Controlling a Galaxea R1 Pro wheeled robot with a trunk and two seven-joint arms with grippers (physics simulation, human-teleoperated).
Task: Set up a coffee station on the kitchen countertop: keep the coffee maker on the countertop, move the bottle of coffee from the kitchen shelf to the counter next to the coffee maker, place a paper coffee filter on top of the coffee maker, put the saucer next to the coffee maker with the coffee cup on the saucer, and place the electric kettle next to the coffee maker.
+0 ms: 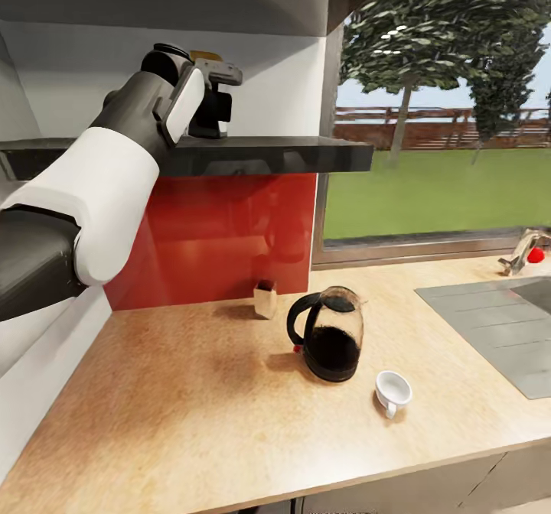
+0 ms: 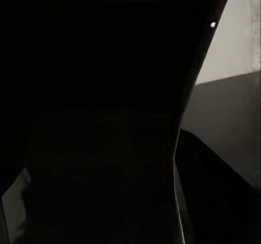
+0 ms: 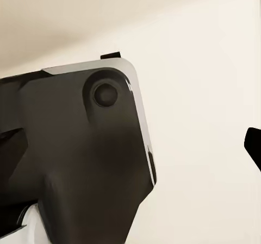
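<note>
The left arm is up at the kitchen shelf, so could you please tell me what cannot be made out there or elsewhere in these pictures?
- Left claw, head view: its fingertips sit behind its own body, so open or shut is unclear.
- Yellow piece of the left claw: mostly hidden by the rest of the claw.
- Left wrist view: too dark to read.
- Small box behind the electric kettle: too small to identify.
- Tap: cut off by the edge.

Red backsplash, dark wall shelf, window onto lawn and trees, daylight

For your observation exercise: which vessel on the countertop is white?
The coffee cup, small, white and opaque; the electric kettle beside it is taller, clear glass with a black handle.
</note>
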